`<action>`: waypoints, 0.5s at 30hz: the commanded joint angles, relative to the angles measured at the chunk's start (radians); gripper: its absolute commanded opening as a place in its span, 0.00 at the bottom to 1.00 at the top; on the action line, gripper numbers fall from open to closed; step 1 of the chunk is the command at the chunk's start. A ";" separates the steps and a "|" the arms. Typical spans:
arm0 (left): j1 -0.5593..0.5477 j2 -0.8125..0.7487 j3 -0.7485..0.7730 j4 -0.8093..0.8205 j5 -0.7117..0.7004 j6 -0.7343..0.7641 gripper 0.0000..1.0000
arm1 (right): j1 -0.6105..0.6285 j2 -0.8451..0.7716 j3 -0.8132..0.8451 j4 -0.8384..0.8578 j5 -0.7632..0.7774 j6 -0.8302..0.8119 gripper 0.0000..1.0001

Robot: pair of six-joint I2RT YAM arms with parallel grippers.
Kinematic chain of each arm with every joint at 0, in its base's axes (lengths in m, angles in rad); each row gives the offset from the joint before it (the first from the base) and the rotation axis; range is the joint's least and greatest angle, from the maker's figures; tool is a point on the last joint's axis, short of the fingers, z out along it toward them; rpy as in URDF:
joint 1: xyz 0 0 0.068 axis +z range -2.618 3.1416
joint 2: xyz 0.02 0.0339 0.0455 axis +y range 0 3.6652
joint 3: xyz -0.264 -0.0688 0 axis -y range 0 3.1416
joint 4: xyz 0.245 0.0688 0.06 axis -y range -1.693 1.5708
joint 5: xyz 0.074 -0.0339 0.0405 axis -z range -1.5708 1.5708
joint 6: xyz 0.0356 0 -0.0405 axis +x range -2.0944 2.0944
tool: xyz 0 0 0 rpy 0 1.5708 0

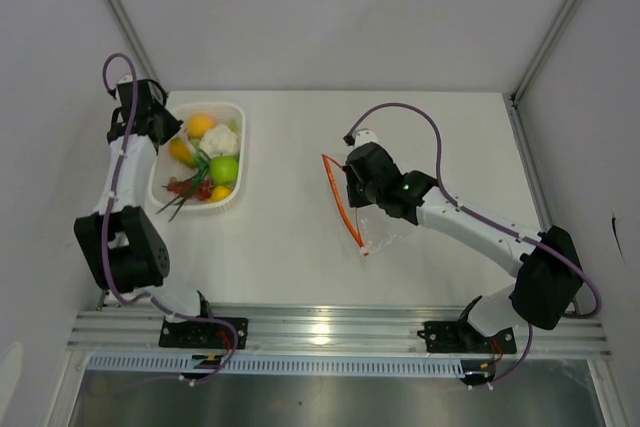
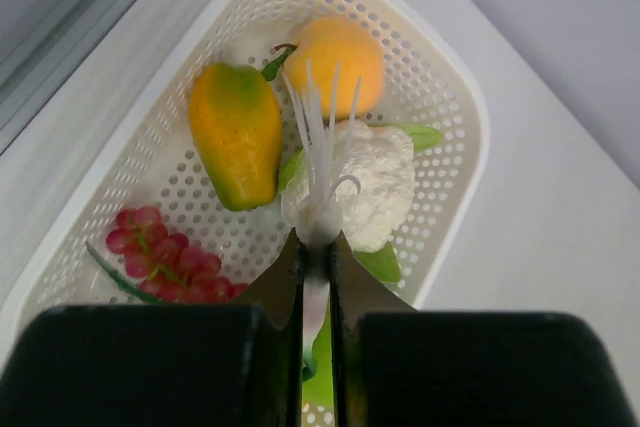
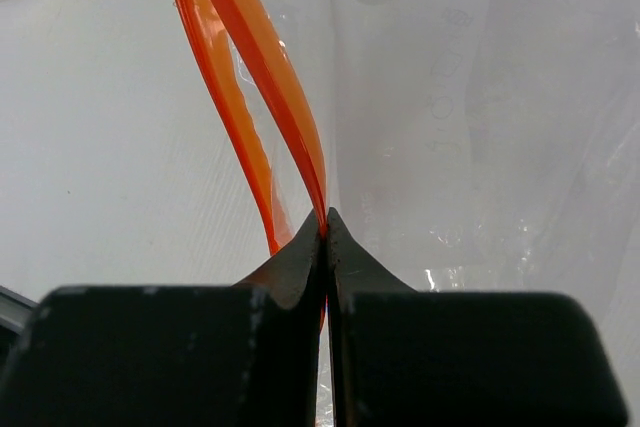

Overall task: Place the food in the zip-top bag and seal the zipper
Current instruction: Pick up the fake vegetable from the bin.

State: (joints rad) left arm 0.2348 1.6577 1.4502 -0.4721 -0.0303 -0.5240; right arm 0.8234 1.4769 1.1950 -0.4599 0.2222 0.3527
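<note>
Orange-red zipper [image 3: 265,77] of the clear zip-top bag [image 1: 378,232], lying on the table [image 1: 290,257] right of centre, is pinched in the right claw [image 3: 325,232]. Left claw [image 2: 315,247], over the white mesh basket [image 2: 462,107] near the far-left corner, is pressed together on a spring onion [image 2: 318,172] at its white root end, beside cauliflower [image 2: 385,182], mango [image 2: 238,137] and orange [image 2: 335,62].

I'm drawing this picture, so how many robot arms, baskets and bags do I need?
Robot arms: 2
Basket: 1
Zip-top bag: 1
Total: 4
</note>
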 commanded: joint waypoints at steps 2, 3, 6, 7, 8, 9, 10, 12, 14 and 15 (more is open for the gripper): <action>-0.032 -0.183 -0.140 0.096 -0.123 -0.073 0.01 | 0.016 -0.067 0.003 -0.014 0.058 0.035 0.00; -0.034 -0.203 -0.152 0.121 -0.129 -0.074 0.01 | 0.020 -0.072 0.000 -0.017 0.062 0.038 0.00; -0.043 -0.257 -0.180 0.113 -0.155 -0.091 0.00 | 0.026 -0.089 -0.008 -0.022 0.069 0.049 0.00; -0.048 -0.274 -0.188 0.112 -0.160 -0.094 0.00 | 0.028 -0.092 -0.008 -0.026 0.071 0.051 0.00; -0.049 -0.283 -0.188 0.109 -0.155 -0.099 0.01 | 0.029 -0.093 -0.009 -0.028 0.081 0.052 0.00; -0.049 -0.291 -0.186 0.102 -0.151 -0.105 0.01 | 0.029 -0.095 -0.008 -0.029 0.086 0.055 0.00; -0.049 -0.311 -0.189 0.098 -0.143 -0.108 0.01 | 0.029 -0.095 -0.006 -0.034 0.089 0.054 0.00; -0.049 -0.332 -0.179 0.092 -0.091 -0.111 0.01 | 0.031 -0.096 -0.003 -0.040 0.097 0.049 0.00; -0.052 -0.366 -0.172 0.067 -0.018 -0.111 0.01 | 0.029 -0.099 -0.002 -0.042 0.104 0.045 0.00; -0.052 -0.381 -0.171 0.063 0.018 -0.113 0.01 | 0.029 -0.099 0.000 -0.045 0.109 0.040 0.00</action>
State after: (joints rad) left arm 0.1928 1.3621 1.2655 -0.4080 -0.1135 -0.6098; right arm 0.8482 1.4071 1.1912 -0.4969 0.2878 0.3912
